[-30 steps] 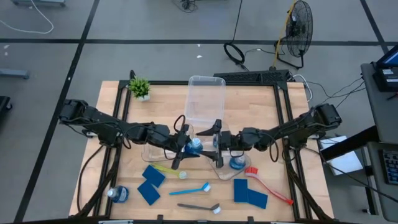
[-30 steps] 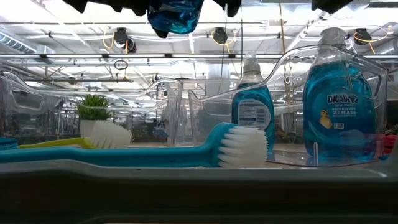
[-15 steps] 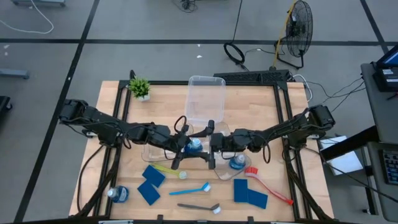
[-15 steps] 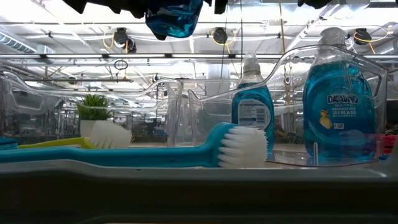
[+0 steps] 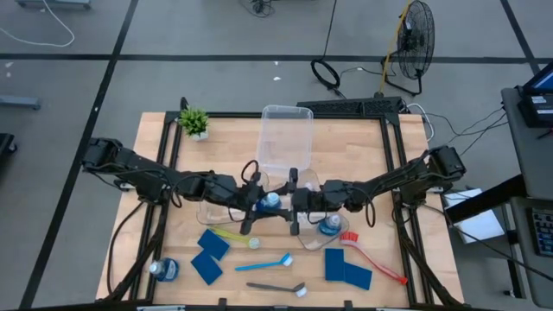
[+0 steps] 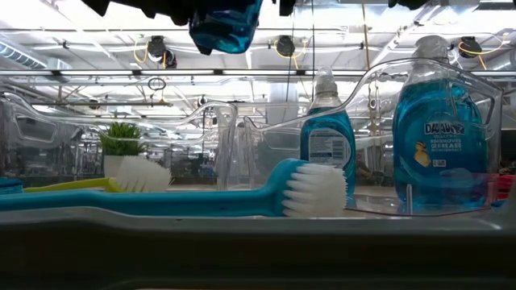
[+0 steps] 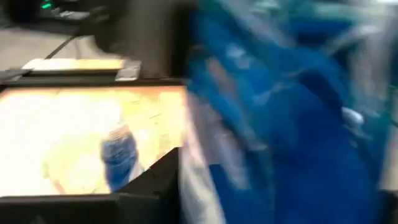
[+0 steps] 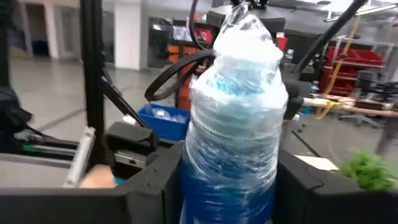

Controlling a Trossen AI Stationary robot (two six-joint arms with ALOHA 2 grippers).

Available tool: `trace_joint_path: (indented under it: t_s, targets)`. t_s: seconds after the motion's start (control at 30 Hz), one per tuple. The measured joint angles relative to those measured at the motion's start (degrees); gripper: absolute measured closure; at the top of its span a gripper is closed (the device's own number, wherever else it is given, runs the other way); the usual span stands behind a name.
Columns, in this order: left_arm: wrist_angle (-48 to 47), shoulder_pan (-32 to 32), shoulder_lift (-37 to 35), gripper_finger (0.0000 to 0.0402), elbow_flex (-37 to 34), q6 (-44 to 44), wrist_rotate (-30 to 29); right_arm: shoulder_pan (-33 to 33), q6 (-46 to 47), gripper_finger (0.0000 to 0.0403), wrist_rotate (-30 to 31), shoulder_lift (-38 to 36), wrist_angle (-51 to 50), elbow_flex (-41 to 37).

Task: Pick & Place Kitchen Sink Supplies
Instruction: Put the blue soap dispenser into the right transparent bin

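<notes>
While my left tool [image 5: 252, 206] opens and my right tool [image 5: 294, 206] closes around the lifted bottle [image 5: 271, 202] above the tabletop [image 5: 363, 173], it seems light, slick, squeezable, so gripping the mid-body suits best.

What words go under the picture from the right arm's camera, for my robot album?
Blue soap bottle standing between the right gripper's dark fingers.
</notes>
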Motion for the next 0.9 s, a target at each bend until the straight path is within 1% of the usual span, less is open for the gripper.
trace_joint_path:
  t_s: [0.07,0.27,0.4,0.5,0.57,0.67,0.73,0.9]
  targets:
    - [-0.02,-0.03,-0.69,0.0186,0.00,-1.02,-2.20,0.15,-0.60,0.0245,0.63,-1.27,-1.83,-0.04]
    - [-1.50,-1.03,-5.48,0.0089,0.11,-0.07,-10.19,1.50,-0.55,0.0245,5.86,-6.78,-11.72,-0.06]
    - [-4.99,-1.84,-10.28,0.0048,0.11,2.94,-11.22,3.31,1.84,0.0245,5.76,-10.10,-21.65,-0.09]
    - [-8.59,-2.35,-13.61,0.0033,0.11,3.51,-11.21,4.84,4.87,0.0245,5.57,-11.58,-28.27,-1.27]
    - [-10.72,-2.46,-15.35,0.0027,0.11,3.21,-11.25,5.45,6.25,0.0245,7.15,-11.56,-27.93,-2.74]
    - [-12.88,-2.49,-16.99,0.0026,0.11,2.71,-11.69,6.40,6.21,0.0245,15.70,-11.53,-27.94,-5.84]
    - [-13.29,-2.47,-17.05,0.0025,0.11,1.94,-11.81,6.59,6.61,0.0245,19.12,-11.50,-26.72,-7.95]
    - [-14.61,-2.34,-17.00,0.0025,0.09,1.54,-13.25,6.20,7.19,0.0245,19.23,-11.54,-19.89,-13.20]
